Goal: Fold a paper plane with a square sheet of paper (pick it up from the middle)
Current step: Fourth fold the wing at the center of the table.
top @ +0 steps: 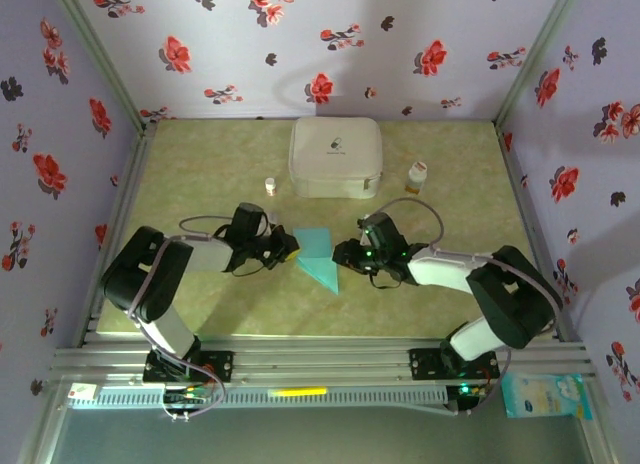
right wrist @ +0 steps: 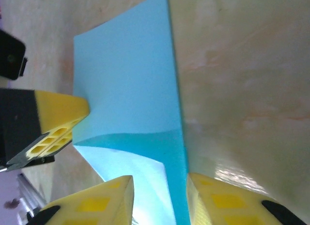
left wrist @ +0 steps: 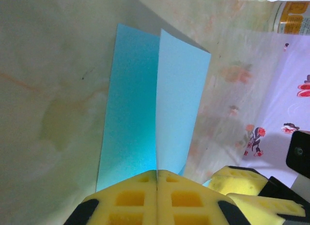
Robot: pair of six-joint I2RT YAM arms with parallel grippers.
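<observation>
Pinching the partly folded blue paper (left wrist: pixel 131 104), the left gripper (left wrist: pixel 157 176) is clamped on one edge while the right gripper (right wrist: pixel 160 184) straddles the opposite edge, jaws apart.

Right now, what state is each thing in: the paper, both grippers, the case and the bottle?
sheet of paper: partly folded along a crease, one side lifted.
left gripper: shut on the sheet of paper at the crease.
right gripper: open, straddling the paper's edge.
white case: closed, lying flat.
bottle: upright, cap on.
</observation>
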